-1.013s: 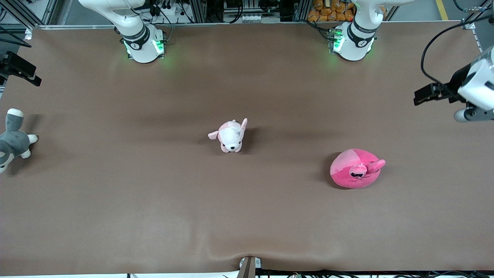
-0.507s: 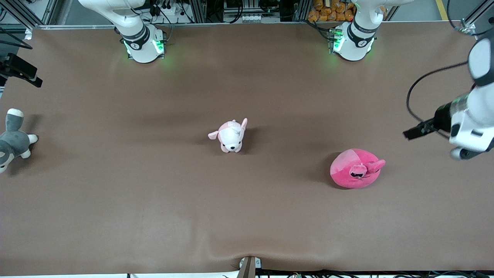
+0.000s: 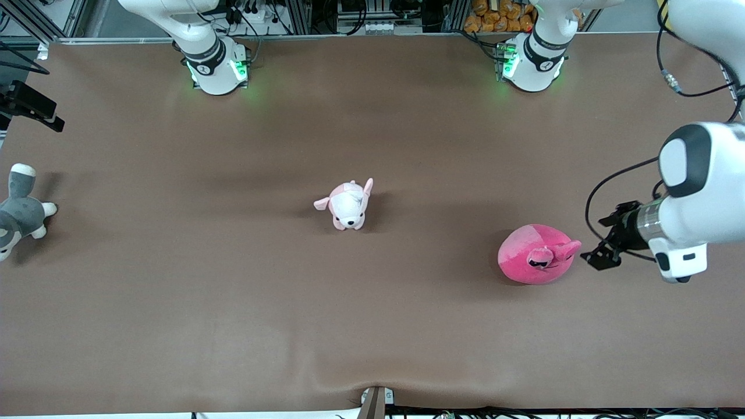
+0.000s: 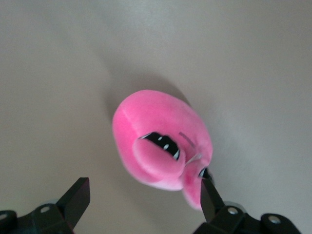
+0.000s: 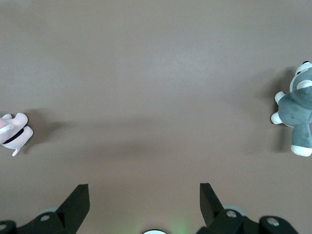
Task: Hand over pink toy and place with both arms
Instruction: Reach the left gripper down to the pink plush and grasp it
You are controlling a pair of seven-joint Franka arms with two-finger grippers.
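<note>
The pink toy (image 3: pixel 532 256), a round hot-pink plush with a lighter patch and sleepy black eyes, lies on the brown table toward the left arm's end. It fills the middle of the left wrist view (image 4: pixel 156 141). My left gripper (image 3: pixel 599 241) is open and empty, above and beside the toy's ear, on the side toward the left arm's end of the table. In the left wrist view the left gripper (image 4: pixel 144 195) has one fingertip (image 4: pixel 207 195) close to the toy's protruding part. My right gripper (image 5: pixel 144 200) is open and empty, held high over the table near its base, waiting.
A small pale pink-and-white puppy plush (image 3: pixel 348 205) stands at the table's middle, also at the edge of the right wrist view (image 5: pixel 14 132). A grey-and-white plush (image 3: pixel 20 212) lies at the right arm's end of the table and shows in the right wrist view (image 5: pixel 298 112).
My left arm has swung down from high at the table's end and brought its open gripper above and beside the pink toy. The toys have not moved.
</note>
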